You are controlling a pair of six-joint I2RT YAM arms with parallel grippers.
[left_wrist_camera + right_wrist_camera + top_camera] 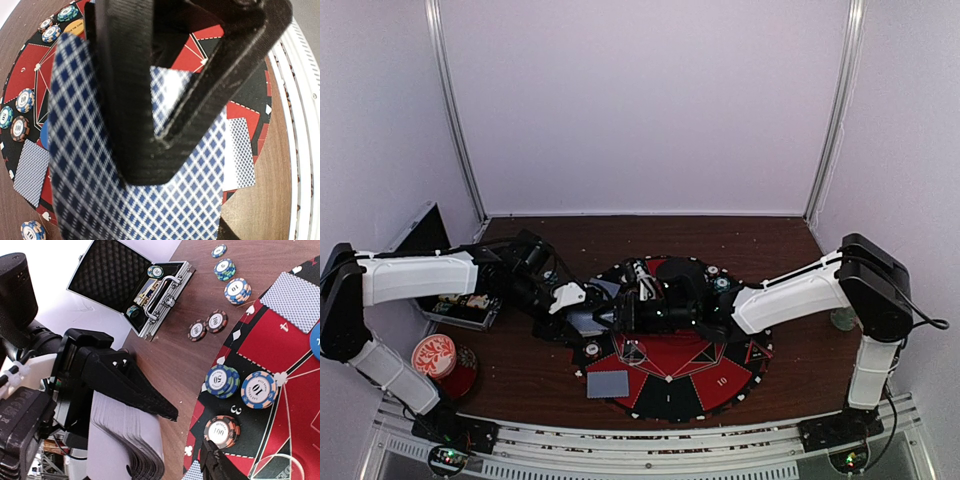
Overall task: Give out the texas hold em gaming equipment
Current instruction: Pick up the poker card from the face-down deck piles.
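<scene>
My left gripper (582,300) is shut on a deck of blue-diamond-backed playing cards (165,210), held above the mat's left side. My right gripper (195,440) has reached in from the right, and its jaws stand apart. One finger lies over the top of the deck (125,440). The other fingertip (216,466) hangs beside a 100 chip (222,431). Chip stacks marked 50 (221,381) and 10 (259,389) stand on the mat, and more chips (237,290) stand on the wood. Dealt cards (608,383) (31,172) lie face down on the mat.
The round red-and-black mat (670,395) covers the table's near middle. An open aluminium case (460,305) (150,295) with chips inside stands at the left. A red-and-white patterned disc (433,353) lies in front of the case. A metal rail (650,450) runs along the near edge.
</scene>
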